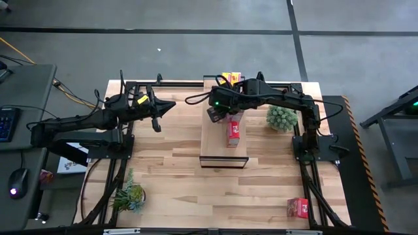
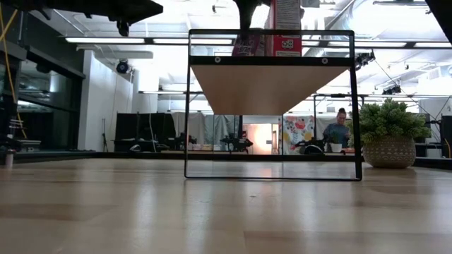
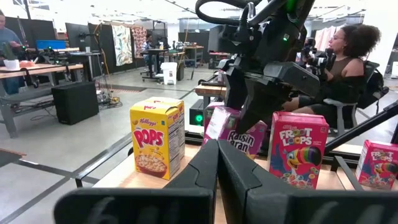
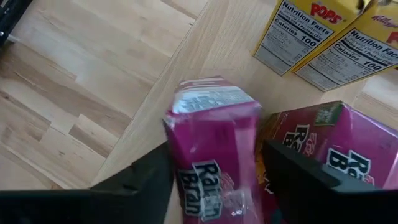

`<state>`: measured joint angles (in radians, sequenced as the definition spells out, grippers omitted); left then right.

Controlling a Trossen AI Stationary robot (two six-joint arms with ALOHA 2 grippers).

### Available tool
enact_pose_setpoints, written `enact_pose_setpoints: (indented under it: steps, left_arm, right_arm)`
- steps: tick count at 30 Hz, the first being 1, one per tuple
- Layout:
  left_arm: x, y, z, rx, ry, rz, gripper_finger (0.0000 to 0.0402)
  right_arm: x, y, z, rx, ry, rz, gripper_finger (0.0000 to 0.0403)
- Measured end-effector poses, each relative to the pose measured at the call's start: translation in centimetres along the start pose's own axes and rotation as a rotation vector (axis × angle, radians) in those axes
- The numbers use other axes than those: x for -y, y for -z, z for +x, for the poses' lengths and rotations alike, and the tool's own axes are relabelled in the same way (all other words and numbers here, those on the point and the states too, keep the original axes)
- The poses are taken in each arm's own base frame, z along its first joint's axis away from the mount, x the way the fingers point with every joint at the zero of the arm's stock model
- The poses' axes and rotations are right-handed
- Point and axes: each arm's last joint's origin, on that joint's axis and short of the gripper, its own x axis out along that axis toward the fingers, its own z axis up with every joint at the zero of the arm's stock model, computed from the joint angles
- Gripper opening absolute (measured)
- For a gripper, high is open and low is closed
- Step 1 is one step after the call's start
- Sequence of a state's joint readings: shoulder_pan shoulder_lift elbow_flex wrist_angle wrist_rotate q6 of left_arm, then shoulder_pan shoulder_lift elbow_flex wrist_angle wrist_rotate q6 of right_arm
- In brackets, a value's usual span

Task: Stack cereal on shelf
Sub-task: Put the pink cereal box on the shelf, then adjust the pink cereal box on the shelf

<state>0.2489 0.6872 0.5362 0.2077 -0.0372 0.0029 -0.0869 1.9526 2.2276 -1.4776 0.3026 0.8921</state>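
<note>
R. hand (image 4: 214,171) on top of shelf (image 1: 212,134), fingers apart around upright magenta cereal box (image 4: 214,146), beside second magenta box (image 4: 323,140). L. hand (image 1: 171,106) together, above desk (image 1: 196,183).

Count of things around the shelf (image 1: 222,153)

On it stood two yellow boxes (image 4: 323,37), two magenta boxes (image 4: 214,146) and one red box (image 1: 233,133); off it, another red box (image 1: 298,207) and two plants (image 1: 282,118).

floor: grey concrete (image 1: 196,52) lying around the table, dark seams crossing it | light: ceiling strip lights (image 2: 106,40) glowing | furniture: far workbenches (image 3: 37,71) standing | person (image 2: 337,132) sitting far right
</note>
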Motion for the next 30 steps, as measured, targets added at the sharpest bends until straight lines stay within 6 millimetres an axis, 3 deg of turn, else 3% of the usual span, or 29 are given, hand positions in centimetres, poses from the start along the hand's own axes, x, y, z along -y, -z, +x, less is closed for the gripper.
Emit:
enact_pose_setpoints:
  steps: [5, 18, 30]
  left_arm:
    - [0.0, 0.0, 0.0, 0.0, 0.0, 0.0, 0.0]
    - [0.0, 0.0, 0.0, 0.0, 0.0, 0.0, 0.0]
    - [0.0, 0.3, 0.5, -0.022, -0.019, 0.001, 0.0]
  right_arm:
    - [0.1, -0.1, 0.0, 0.003, 0.003, 0.005, 0.0265]
    - [-0.5, -0.9, -0.1, 0.088, -0.05, -0.045, 0.0268]
    - [-1.0, -0.9, -3.2, 0.143, -0.142, -0.125, 0.0268]
